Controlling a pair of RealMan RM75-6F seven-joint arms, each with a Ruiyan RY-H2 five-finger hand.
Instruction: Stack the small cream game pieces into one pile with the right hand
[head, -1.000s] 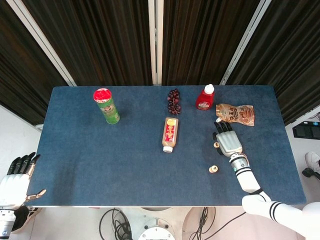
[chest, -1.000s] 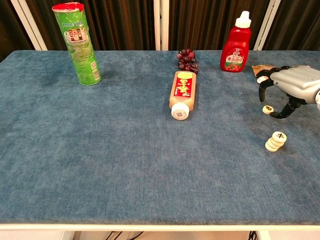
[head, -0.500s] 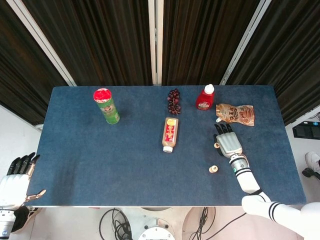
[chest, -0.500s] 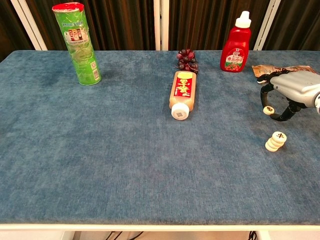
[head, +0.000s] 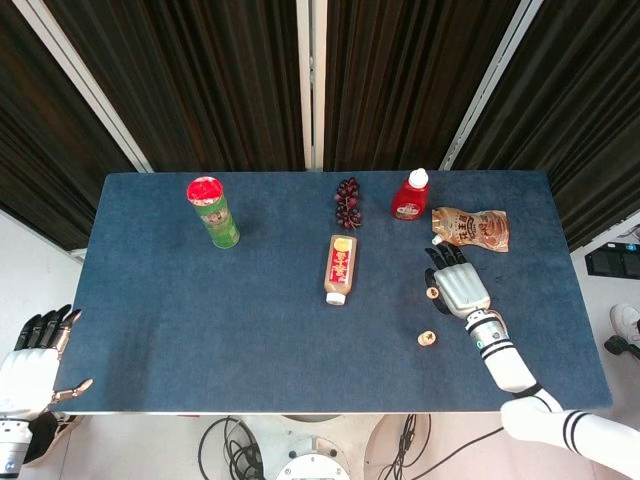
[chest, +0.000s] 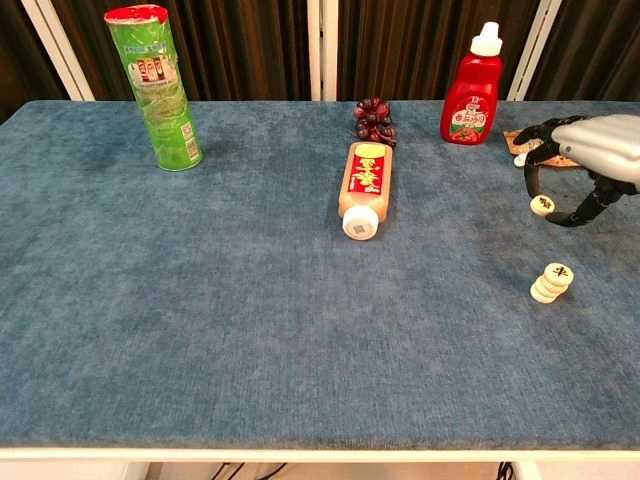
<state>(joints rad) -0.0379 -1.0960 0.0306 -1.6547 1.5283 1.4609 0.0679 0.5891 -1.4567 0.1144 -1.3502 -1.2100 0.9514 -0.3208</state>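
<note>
My right hand (chest: 585, 160) hovers over the table's right side and pinches one small cream game piece (chest: 541, 205) between thumb and a finger, just clear of the cloth. In the head view the same hand (head: 460, 285) has the piece (head: 432, 293) at its left edge. A short, slightly leaning pile of cream pieces (chest: 551, 283) stands on the cloth nearer the front edge, apart from the hand; it also shows in the head view (head: 426, 339). My left hand (head: 35, 350) hangs off the table's front left corner, fingers apart and holding nothing.
A red sauce bottle (chest: 472, 90) and a brown snack bag (head: 472, 228) sit just behind the right hand. A capped bottle (chest: 364, 186) lies on its side mid-table, with dark grapes (chest: 373, 120) behind it. A green canister (chest: 158, 88) stands at the far left.
The right hand closed thumb and finger around the single cream piece on the cloth and lifted it slightly. The pile and the left hand have not moved.
</note>
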